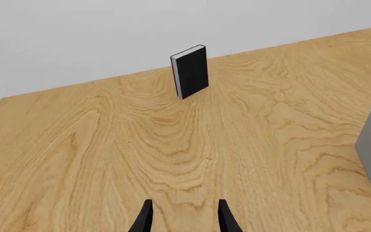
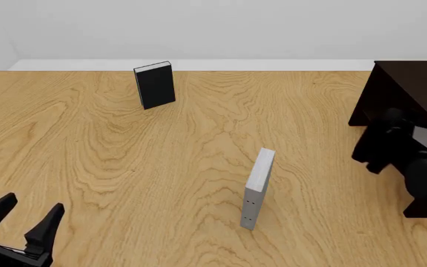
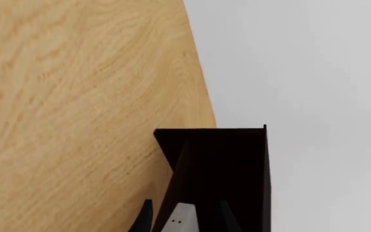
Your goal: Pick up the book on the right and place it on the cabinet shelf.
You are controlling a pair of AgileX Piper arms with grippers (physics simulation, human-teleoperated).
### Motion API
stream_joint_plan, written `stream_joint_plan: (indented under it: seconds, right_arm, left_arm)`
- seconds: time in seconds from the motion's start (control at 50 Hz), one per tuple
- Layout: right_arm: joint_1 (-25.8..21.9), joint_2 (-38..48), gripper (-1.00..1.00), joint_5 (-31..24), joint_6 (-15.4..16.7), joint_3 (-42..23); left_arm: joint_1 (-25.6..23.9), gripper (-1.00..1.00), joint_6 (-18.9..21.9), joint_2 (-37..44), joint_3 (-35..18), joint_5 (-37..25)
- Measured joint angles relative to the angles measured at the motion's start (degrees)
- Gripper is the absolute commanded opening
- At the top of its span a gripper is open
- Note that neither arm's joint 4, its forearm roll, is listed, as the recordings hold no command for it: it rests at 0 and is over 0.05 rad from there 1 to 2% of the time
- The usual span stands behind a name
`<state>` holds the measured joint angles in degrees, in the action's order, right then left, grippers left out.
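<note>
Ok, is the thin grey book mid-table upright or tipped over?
Upright: the thin grey dotted-spine book stands on end on the wooden table, unsupported.

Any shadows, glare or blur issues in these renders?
Front view: flat, even light, with no visible shadow under the black book; the right arm blends into the dark cabinet. Right wrist view: cabinet near black, little detail. Left wrist view: sharp, no glare on the table.

left tool [image 2: 22, 218]: parted, low | right tool [image 3: 184, 216]: parted, arm raised
</note>
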<state>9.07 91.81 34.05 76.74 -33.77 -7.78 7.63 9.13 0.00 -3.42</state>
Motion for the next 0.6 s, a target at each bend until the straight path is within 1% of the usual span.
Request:
stream_joint_plan:
  seconds: [0.3, 0.6]
  right_arm:
    - [-2.5, -0.9, 1.00, -1.8, -0.7, -1.7]
    - [-4.9, -3.4, 1.00, -4.4, -1.8, -2.9]
  left_arm:
    - [0.0, 1.00, 0.0, 0.5, 0.0, 0.5]
    - [0.0, 1.00, 0.0, -0.3, 0.0, -0.5]
